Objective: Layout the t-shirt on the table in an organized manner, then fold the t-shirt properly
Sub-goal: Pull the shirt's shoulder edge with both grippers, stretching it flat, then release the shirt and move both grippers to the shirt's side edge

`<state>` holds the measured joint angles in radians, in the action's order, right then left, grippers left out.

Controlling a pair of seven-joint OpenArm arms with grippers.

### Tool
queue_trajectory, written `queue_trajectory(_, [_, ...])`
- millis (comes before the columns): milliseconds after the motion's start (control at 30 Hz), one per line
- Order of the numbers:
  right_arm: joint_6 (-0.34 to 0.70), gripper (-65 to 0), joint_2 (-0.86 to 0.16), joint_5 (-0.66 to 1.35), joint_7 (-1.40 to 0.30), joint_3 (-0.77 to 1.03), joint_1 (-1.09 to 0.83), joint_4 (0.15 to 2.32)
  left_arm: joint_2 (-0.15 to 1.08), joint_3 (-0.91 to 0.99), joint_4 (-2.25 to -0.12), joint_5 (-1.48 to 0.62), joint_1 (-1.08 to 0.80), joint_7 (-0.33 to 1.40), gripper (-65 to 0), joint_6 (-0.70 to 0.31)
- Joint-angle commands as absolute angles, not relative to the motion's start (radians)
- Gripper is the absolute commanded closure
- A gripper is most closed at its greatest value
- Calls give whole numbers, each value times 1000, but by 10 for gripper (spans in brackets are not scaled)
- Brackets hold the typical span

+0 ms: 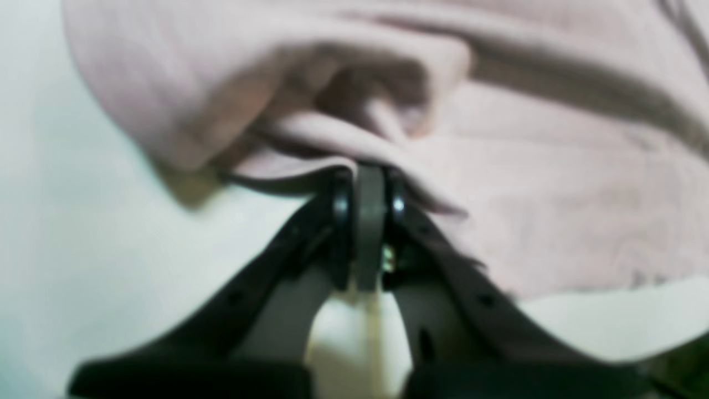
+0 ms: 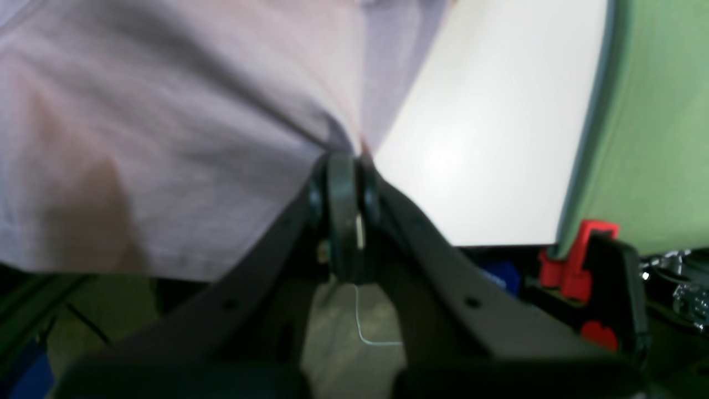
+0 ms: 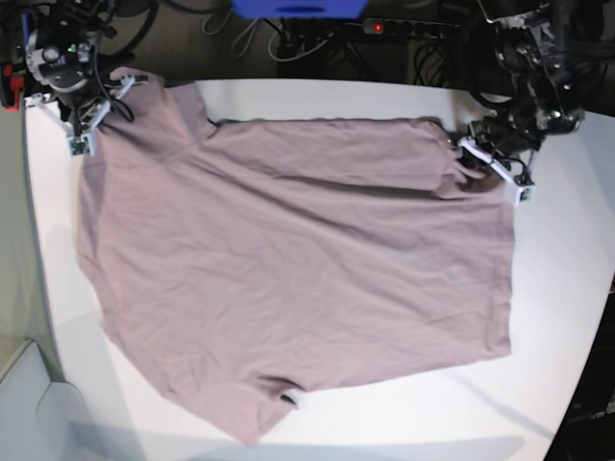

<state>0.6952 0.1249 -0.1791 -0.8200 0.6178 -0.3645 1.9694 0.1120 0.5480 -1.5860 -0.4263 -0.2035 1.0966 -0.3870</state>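
The t-shirt [image 3: 288, 259] is spread flat on the table [image 3: 567, 288], long axis left-right in the base view, far corners pinched by the left gripper [image 1: 368, 183] and right gripper [image 2: 343, 166].

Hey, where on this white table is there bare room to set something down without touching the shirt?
The smooth white table is bare between the dusty mauve t-shirt's edge and the rim on the base view's right, and in a strip along the near edge. The far corners are crowded: the left tool and right tool each pinch cloth there.
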Motion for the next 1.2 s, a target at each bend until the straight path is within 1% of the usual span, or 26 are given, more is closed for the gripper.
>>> queue_trajectory(0, [698,0,119,-177,-808,618,-364,1986,130,568,-1603,-384,-226,1142,-1,-381])
queue_trajectory(167, [698,0,119,-177,-808,616,-360,1988,131,636,-1699,-384,-243,1199,-1,-383])
queue_trajectory(367, [698,0,119,-177,-809,588,-358,1989,137,691,-1761,-384,-240,1237,-1,-383])
queue_trajectory(667, [698,0,119,-177,-809,510,-366,1989,140,753,-1781,-384,-232,1236,-1,-383])
queue_trajectory(900, [698,0,119,-179,-809,495,-351,1991,140,794,-1837,-386,-228,1237,-1,-383])
queue_trajectory(1167, [698,0,117,-180,-809,435,-332,1991,142,828,-1833,-381,-162,1237,-1,-383])
